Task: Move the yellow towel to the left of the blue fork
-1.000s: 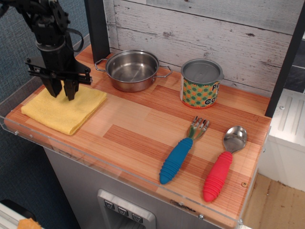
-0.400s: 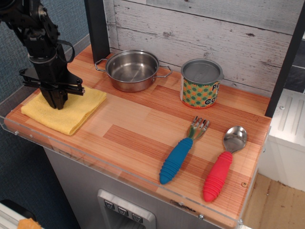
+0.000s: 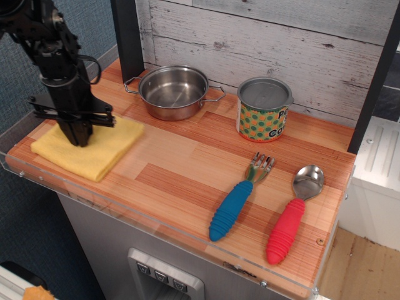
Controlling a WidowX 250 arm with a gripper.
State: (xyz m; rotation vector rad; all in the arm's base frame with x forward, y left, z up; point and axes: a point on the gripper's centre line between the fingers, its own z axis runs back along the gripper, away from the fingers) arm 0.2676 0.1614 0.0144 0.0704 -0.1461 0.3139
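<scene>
The yellow towel (image 3: 105, 152) lies folded on the left end of the wooden counter (image 3: 175, 162). My gripper (image 3: 80, 140) points straight down onto the towel's middle, with the fingers pressed together and pinching the cloth. The blue fork (image 3: 237, 200) lies at the front right of the counter, handle toward the front edge, tines toward the back. The towel is far to the fork's left, with bare wood between them.
A steel pot (image 3: 173, 91) stands at the back just right of the towel. A patterned tin can (image 3: 264, 110) stands behind the fork. A red-handled spoon (image 3: 291, 219) lies right of the fork. A clear plastic lip runs along the counter's front edge.
The gripper came down onto the towel and its fingers closed on the cloth. The towel has shifted slightly to the right with it.
</scene>
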